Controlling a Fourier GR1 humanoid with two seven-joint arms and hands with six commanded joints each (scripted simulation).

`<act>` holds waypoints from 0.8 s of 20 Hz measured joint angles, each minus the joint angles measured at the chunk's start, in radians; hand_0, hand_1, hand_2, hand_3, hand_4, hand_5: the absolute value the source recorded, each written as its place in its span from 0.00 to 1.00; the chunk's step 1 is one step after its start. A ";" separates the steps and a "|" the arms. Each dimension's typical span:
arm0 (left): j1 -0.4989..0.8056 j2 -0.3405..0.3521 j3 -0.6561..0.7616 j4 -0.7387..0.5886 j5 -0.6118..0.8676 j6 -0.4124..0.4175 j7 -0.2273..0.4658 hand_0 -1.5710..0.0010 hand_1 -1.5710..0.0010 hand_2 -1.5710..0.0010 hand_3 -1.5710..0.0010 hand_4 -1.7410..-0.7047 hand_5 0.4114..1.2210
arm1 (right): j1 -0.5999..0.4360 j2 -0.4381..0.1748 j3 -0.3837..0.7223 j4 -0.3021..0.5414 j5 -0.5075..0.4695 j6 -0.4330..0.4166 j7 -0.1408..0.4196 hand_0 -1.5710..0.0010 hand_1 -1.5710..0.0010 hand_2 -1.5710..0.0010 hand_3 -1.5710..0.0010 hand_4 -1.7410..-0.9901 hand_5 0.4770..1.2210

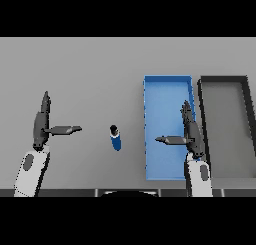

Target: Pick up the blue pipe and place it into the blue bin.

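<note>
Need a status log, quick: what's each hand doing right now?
Left hand: open, fingers straight, holding nothing.
Right hand: open over the blue bin, holding nothing.

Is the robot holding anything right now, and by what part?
Nothing. Both the left hand and right hand are open; the blue pipe stands untouched between them.

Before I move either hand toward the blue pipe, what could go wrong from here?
1. The short blue pipe with a dark cap stands upright on the grey table; a sideways nudge may topple it.
2. The right hand hovers open over the blue rectangular bin, so sweeping left low could catch its wall.
3. The black bin sits alongside: a misplacement risk.
</note>
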 measured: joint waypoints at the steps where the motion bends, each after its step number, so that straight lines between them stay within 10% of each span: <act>1: 0.000 -0.003 -0.002 -0.002 -0.002 0.002 -0.005 1.00 1.00 1.00 1.00 0.75 0.23 | 0.001 -0.003 -0.002 -0.001 -0.002 0.001 -0.001 1.00 1.00 1.00 1.00 0.71 0.16; 6: 0.003 -0.020 -0.020 -0.019 -0.019 0.024 0.003 1.00 1.00 1.00 1.00 0.75 0.23 | 0.013 -0.025 -0.016 -0.008 -0.020 0.019 -0.008 1.00 1.00 1.00 1.00 0.71 0.16; 9: 0.005 0.144 -0.074 -0.025 -0.012 -0.230 -0.080 1.00 1.00 1.00 1.00 0.74 0.23 | 0.055 -0.162 0.064 -0.077 0.143 0.062 -0.097 1.00 1.00 1.00 1.00 0.73 0.15; 16: 0.045 0.203 -0.123 -0.091 -0.002 -0.355 -0.141 1.00 1.00 1.00 1.00 0.74 0.21 | 0.086 -0.189 0.093 -0.119 0.185 0.074 -0.086 1.00 1.00 1.00 1.00 0.74 0.14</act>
